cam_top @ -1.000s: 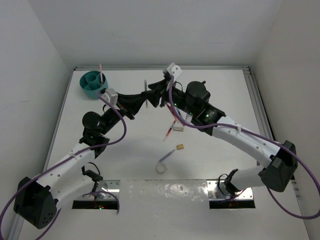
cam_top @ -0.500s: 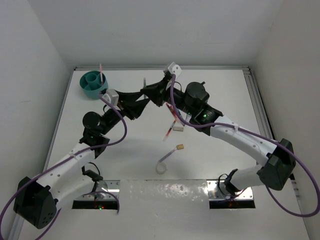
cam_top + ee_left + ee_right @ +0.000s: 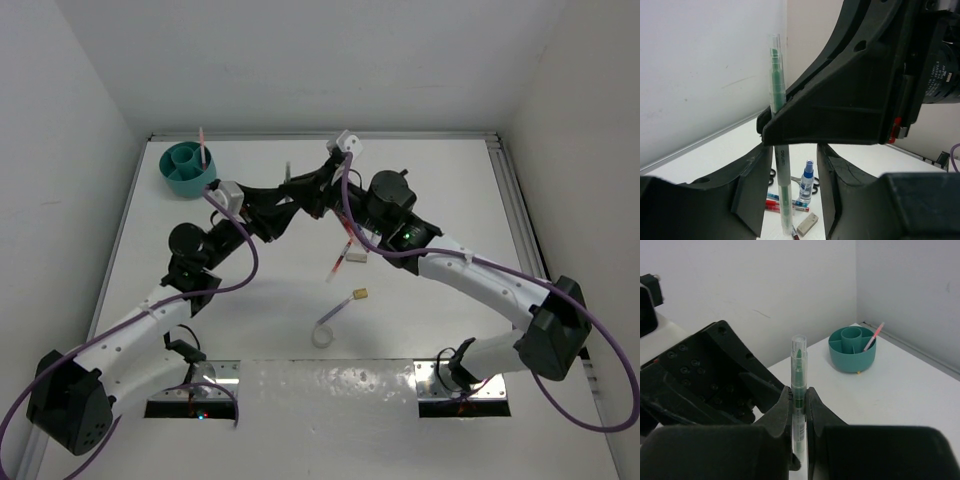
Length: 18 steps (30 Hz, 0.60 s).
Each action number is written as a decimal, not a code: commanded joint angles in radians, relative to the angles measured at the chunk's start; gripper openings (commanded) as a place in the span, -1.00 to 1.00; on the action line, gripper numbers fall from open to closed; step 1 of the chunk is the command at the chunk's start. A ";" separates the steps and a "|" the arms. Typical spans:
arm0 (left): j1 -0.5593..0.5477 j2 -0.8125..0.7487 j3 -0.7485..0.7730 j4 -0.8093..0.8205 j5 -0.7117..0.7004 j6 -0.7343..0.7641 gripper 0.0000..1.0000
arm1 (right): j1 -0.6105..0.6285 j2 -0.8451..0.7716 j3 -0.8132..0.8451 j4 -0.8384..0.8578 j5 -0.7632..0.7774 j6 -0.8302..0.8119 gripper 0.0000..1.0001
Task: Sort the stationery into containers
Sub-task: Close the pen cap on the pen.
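Green pen (image 3: 799, 371) stands upright in mid-air, pinched between the closed fingers of my right pincer (image 3: 799, 399). My left pincer (image 3: 792, 160) is partly open, fingers either side of the shaft, holding nothing. The teal cup (image 3: 851, 354) sits well apart.
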 commanded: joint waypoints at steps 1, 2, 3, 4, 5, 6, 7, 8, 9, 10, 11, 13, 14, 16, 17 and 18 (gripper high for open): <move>-0.016 0.007 -0.004 0.038 0.003 0.015 -0.25 | 0.020 -0.002 -0.013 0.075 -0.030 0.035 -1.00; -0.016 0.008 -0.006 0.030 0.003 0.016 -0.25 | 0.026 0.000 -0.013 0.082 -0.030 0.038 -1.00; -0.017 0.011 -0.006 0.027 0.000 0.015 -0.25 | 0.029 -0.002 -0.013 0.086 -0.030 0.040 -1.00; -0.017 0.013 -0.006 0.023 -0.004 0.013 -0.27 | 0.031 0.003 -0.013 0.092 -0.030 0.043 -1.00; -0.017 0.014 -0.008 0.018 -0.002 0.012 -0.30 | 0.037 0.003 -0.010 0.095 -0.030 0.043 -1.00; -0.017 0.013 -0.008 0.016 -0.002 0.012 -0.33 | 0.040 0.006 -0.008 0.094 -0.030 0.041 -1.00; -0.019 0.014 -0.009 0.015 -0.002 0.013 -0.44 | 0.043 0.009 -0.005 0.094 -0.032 0.043 -1.00; -0.019 0.014 -0.011 0.013 -0.002 0.013 -0.50 | 0.045 0.011 -0.005 0.094 -0.033 0.043 -1.00; -0.020 0.016 -0.009 0.013 -0.004 0.013 -0.66 | 0.043 0.011 -0.005 0.094 -0.032 0.043 -1.00; -0.019 0.011 -0.012 0.013 -0.013 0.012 -0.75 | 0.045 0.011 -0.008 0.091 -0.032 0.041 -1.00; -0.019 0.008 -0.014 0.013 -0.020 0.012 -0.82 | 0.043 0.008 -0.008 0.089 -0.032 0.043 -1.00; -0.019 0.002 -0.014 0.015 -0.043 0.007 -1.00 | 0.045 0.005 -0.011 0.082 -0.030 0.040 -1.00; -0.019 0.001 -0.015 0.013 -0.050 0.004 -1.00 | 0.045 0.001 -0.016 0.079 -0.029 0.038 -1.00; -0.017 -0.002 -0.017 0.015 -0.062 -0.005 -1.00 | 0.043 0.001 -0.019 0.073 -0.029 0.030 -1.00; -0.019 -0.004 -0.020 0.019 -0.063 -0.008 -1.00 | 0.045 0.000 -0.017 0.066 -0.030 0.026 -0.86; -0.019 -0.004 -0.021 0.024 -0.063 -0.017 -1.00 | 0.045 0.000 -0.017 0.059 -0.030 0.021 -0.65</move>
